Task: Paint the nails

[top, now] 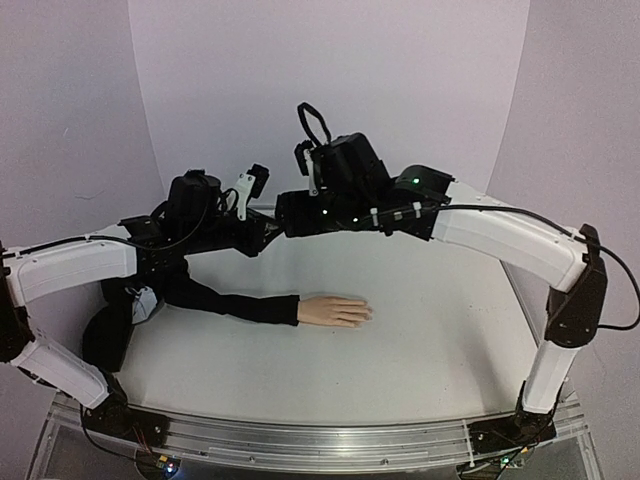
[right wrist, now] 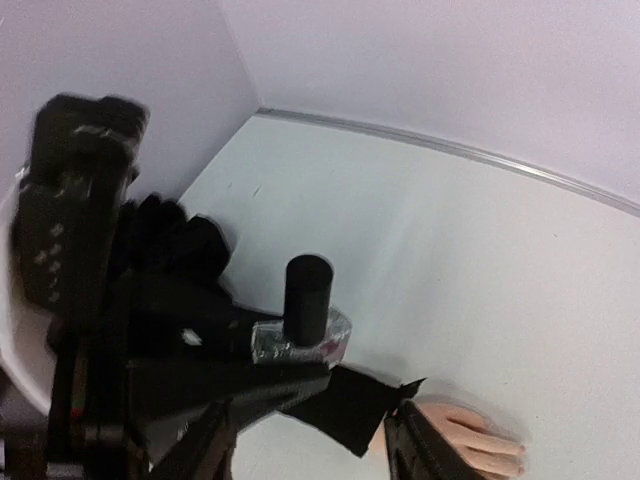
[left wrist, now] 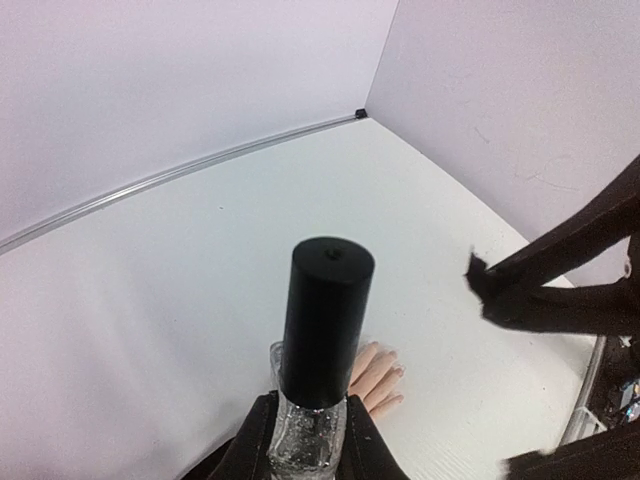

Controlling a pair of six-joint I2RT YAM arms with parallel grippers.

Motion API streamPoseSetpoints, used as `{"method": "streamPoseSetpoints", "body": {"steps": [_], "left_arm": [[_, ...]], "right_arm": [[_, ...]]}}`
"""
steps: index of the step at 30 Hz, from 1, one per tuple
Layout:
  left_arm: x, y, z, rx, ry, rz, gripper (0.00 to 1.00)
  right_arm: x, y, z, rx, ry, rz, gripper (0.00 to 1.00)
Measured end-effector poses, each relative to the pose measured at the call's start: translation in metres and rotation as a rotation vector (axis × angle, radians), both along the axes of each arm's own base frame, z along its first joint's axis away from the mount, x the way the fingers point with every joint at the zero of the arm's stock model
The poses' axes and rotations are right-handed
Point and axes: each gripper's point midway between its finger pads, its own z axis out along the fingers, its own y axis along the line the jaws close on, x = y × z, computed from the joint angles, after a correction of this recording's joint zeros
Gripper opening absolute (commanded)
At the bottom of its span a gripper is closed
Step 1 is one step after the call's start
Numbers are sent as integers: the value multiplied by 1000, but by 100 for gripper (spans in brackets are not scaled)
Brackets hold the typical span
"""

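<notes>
A pale mannequin hand [top: 335, 311] lies flat on the table, coming out of a long black sleeve [top: 220, 300]. Its small nails [left wrist: 399, 371] show at the fingertips. My left gripper [left wrist: 308, 432] is shut on a clear glass polish bottle [left wrist: 305, 445] with a tall black cap [left wrist: 326, 320], held upright above the table. My right gripper [right wrist: 312, 452] is open and empty, its fingers [right wrist: 415, 455] just below and in front of the bottle [right wrist: 300, 340]. In the top view both grippers meet at mid-table, left [top: 262, 230] and right [top: 288, 213].
White table [top: 430, 330] with flat white walls [top: 330, 70] behind and at the sides. The sleeve's bunched end [top: 105, 335] lies by the left arm. The right arm's fingers [left wrist: 560, 285] show at the right of the left wrist view.
</notes>
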Motion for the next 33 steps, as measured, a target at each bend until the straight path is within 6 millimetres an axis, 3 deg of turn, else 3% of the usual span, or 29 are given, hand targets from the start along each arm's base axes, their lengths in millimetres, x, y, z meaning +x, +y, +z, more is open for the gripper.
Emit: {"method": "streamPoseSetpoints", "body": {"steps": [2,7,10,15,23,27,33], "left_arm": [[-16,0,1,-23,-7,-79,0],[-80,-12,15,-109,-3,-392,0],[-112,-17,30,-164,-4,-560,0],[-146,-18,39,-214,34,-749,0],[-168,-18,53,-257,54,-889,0],[-174,-17,55,-267,72,-921,0],[-163,-19,54,-268,127,-837,0]], "right_arm": [[-14,-5,8,8,22,97,72],[-52,-24,30,50,49,374,72],[-73,-30,42,91,57,528,59],[-112,-21,54,179,101,795,38],[-137,-8,50,245,176,979,24],[-138,-8,51,254,170,1005,0],[-126,-8,50,232,111,981,0]]}}
